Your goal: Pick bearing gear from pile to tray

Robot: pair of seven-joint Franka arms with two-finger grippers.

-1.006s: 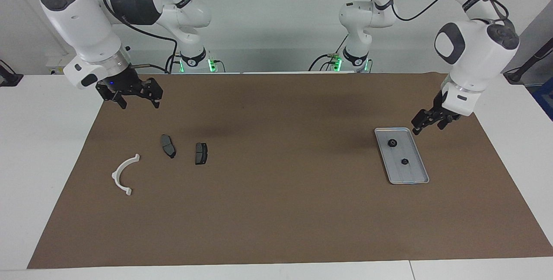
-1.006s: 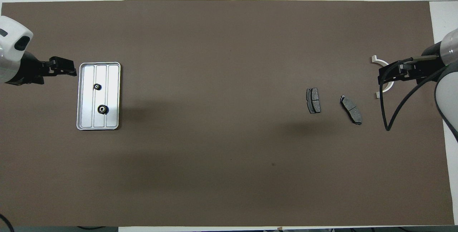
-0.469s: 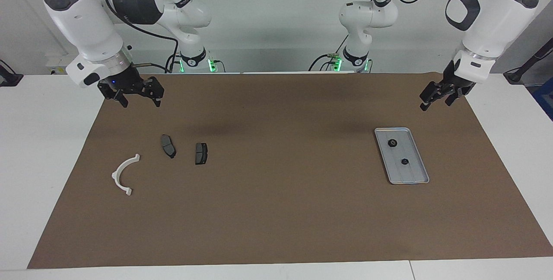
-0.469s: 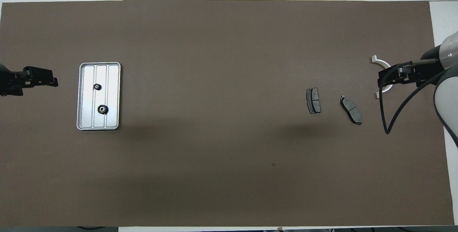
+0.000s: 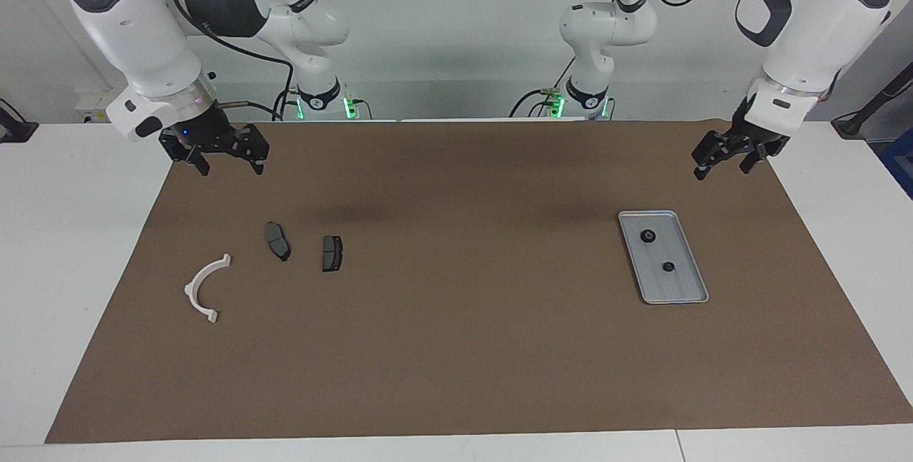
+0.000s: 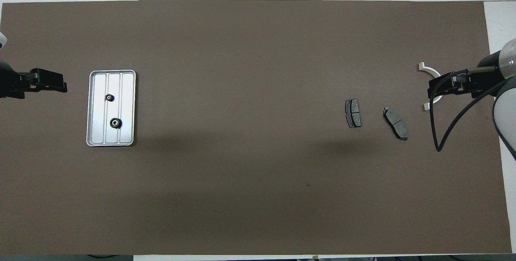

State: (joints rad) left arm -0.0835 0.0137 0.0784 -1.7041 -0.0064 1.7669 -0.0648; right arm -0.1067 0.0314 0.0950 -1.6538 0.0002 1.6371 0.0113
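Both bearing gears [image 5: 648,236] already sit in the tray [image 5: 695,289], and none shows among the pile [image 5: 305,252] — so another grab risks a brake pad [image 5: 332,253]. The left gripper [image 5: 724,160] and right gripper [image 5: 223,162] hang with jaws wide and empty above the surface.

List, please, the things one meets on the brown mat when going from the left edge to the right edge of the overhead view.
Tray holding two small black gears → first dark brake pad → second dark brake pad → white half-ring bracket, partly covered by the raised right gripper.
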